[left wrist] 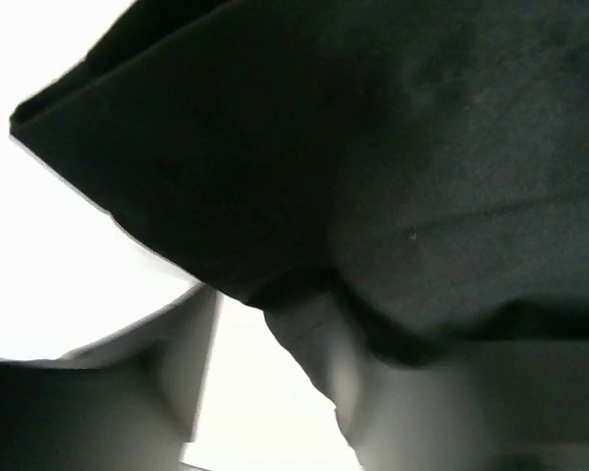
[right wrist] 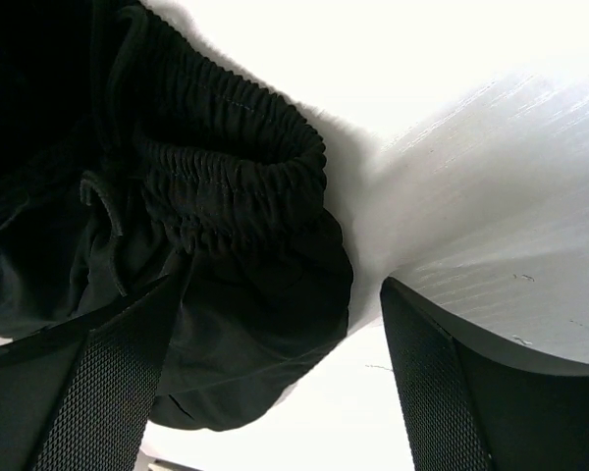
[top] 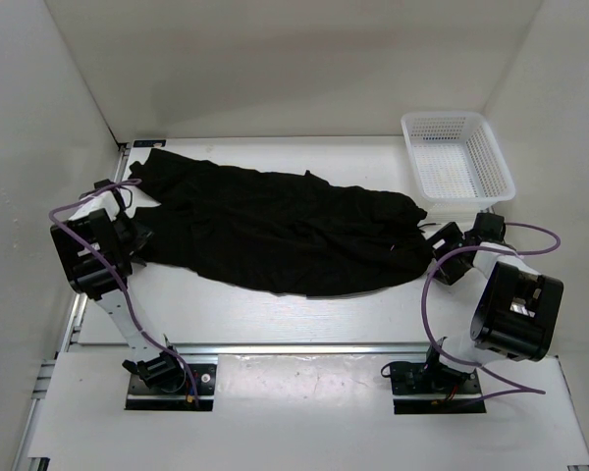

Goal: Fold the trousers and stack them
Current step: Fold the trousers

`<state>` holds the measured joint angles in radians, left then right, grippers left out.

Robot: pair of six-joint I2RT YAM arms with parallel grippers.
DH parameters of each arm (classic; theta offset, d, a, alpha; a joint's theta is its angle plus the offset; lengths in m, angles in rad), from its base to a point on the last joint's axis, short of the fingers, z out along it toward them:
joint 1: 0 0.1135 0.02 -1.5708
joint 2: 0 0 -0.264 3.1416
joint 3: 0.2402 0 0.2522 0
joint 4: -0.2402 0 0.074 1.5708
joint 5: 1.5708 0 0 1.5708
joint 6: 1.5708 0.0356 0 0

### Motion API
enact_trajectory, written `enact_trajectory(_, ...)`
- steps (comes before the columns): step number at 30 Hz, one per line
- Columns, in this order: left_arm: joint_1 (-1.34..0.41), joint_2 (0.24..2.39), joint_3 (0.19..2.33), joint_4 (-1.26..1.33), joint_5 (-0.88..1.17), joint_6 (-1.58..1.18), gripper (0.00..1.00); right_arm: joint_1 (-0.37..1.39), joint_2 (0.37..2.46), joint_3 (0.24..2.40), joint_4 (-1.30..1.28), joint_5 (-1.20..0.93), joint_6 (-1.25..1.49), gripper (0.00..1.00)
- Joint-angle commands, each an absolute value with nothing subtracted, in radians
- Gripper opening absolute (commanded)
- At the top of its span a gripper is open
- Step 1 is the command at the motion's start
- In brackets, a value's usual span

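Lying flat on counter (top: 275, 319), trousers (top: 275, 235) outside basket (top: 447, 116); left tool (left wrist: 245, 304) and right tool (right wrist: 285, 294) both spread open, holding nothing.

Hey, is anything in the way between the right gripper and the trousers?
Nothing visible. The right gripper, fingers open, is already at the waistband of the trousers; the basket stands apart, further back.

top: we look down over whole table (top: 304, 319) | wrists: we face trousers (left wrist: 393, 147) close, shared with top

White table (top: 275, 316), plain white walls (top: 294, 59)
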<state>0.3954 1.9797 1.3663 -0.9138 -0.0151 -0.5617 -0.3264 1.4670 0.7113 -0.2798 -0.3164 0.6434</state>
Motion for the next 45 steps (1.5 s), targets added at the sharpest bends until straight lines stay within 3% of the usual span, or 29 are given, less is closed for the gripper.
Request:
enact_trajectory(1, 0.394, 2.012, 1.387, -0.884, -0.009, -0.571, 0.53, -0.33, 1.483, 0.747, -0.253, -0.327, 0.627, 0.88)
enact_trajectory(2, 0.394, 2.013, 1.387, -0.884, -0.009, -0.571, 0.36, -0.33, 1.483, 0.747, -0.253, -0.316, 0.627, 0.86)
enact_trajectory(3, 0.394, 2.022, 1.387, -0.884, -0.009, -0.571, 0.11, -0.33, 1.492, 0.756, -0.253, -0.316, 0.627, 0.85)
enact_trajectory(5, 0.394, 2.022, 1.408, -0.884, -0.009, -0.571, 0.1, -0.33, 1.502, 0.756, -0.235, -0.316, 0.627, 0.78)
enact_trajectory(8, 0.394, 1.993, 1.417, -0.896, -0.018, -0.571, 0.1, -0.33, 1.526, 0.756, -0.212, -0.293, 0.64, 0.53)
enact_trajectory(11, 0.394, 1.948, 1.44, -0.905, -0.038, -0.581, 0.1, -0.33, 1.563, 0.776, -0.183, -0.293, 0.664, 0.2)
enact_trajectory(12, 0.394, 1.93, 1.454, -0.914, -0.038, -0.581, 0.1, -0.33, 1.563, 0.776, -0.196, -0.293, 0.673, 0.0)
enact_trajectory(21, 0.407, 1.847, 1.54, -0.983, -0.048, -0.591, 0.1, -0.339, 1.255, 0.821, -0.417, -0.21, 0.618, 0.0)
enact_trajectory(33, 0.454, 1.559, 1.588, -1.081, -0.044, -0.611, 0.1, -0.339, 0.85, 0.939, -0.767, -0.103, 0.586, 0.0)
enact_trajectory(45, 0.532, 1.269, 1.437, -1.123, -0.006, -0.563, 0.1, -0.264, 0.578, 0.959, -1.077, 0.083, 0.627, 0.0)
